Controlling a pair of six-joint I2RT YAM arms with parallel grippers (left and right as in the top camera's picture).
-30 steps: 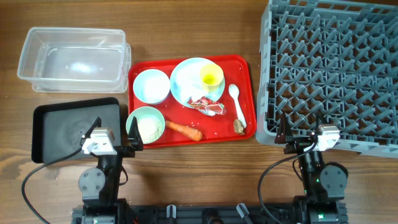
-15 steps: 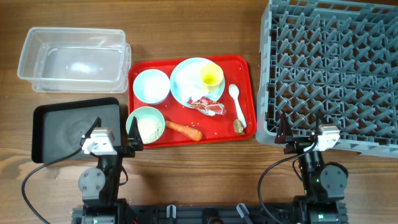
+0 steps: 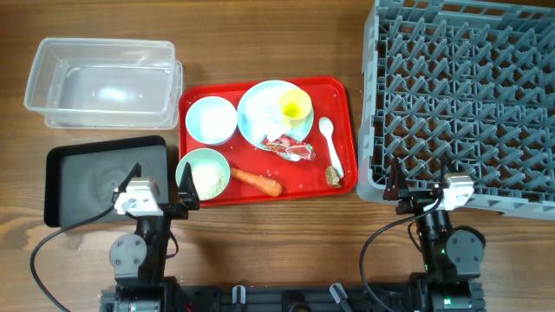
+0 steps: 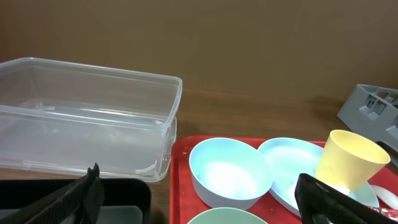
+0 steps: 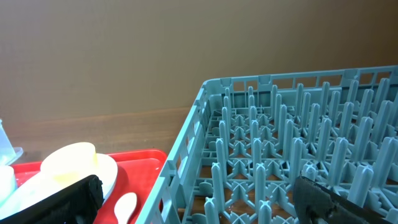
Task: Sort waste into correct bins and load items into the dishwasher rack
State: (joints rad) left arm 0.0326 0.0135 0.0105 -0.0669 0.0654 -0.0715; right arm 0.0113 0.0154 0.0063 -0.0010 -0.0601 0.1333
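The crumpled wrapper [image 3: 286,146] is lying on the near rim of the pale blue plate [image 3: 258,111]. The plate is sitting on the red tray [image 3: 299,180], with the yellow cup [image 3: 294,107] standing mouth up at its right side. The carrot [image 3: 257,180] is lying on the tray in front of the plate, its long axis running roughly left to right and its right end a little nearer the robot. Just left of it the green bowl [image 3: 192,165] is holding the rice grains [image 3: 209,179], and the white-blue bowl [image 3: 212,120] is sitting empty beyond it. The white spoon [image 3: 330,143] is lying along the tray's right side, its bowl end pointing away from the robot and its handle ending beside the brown food bit [image 3: 332,177]. Left of the red tray, the clear tub [image 3: 102,82] is resting farther back and the black tray [image 3: 87,178] nearer, both with their long sides running left to right. The grey rack [image 3: 468,87] is filling the right side. Everything is resting on a wooden tabletop [image 3: 286,234], with a plain brown wall [image 4: 249,43] rising behind. The left hand [image 3: 160,179] is hovering wide open between the black tray and the green bowl, gripping nothing. The right hand [image 3: 419,178] is gaping just as wide at the rack's near left corner, also holding nothing.
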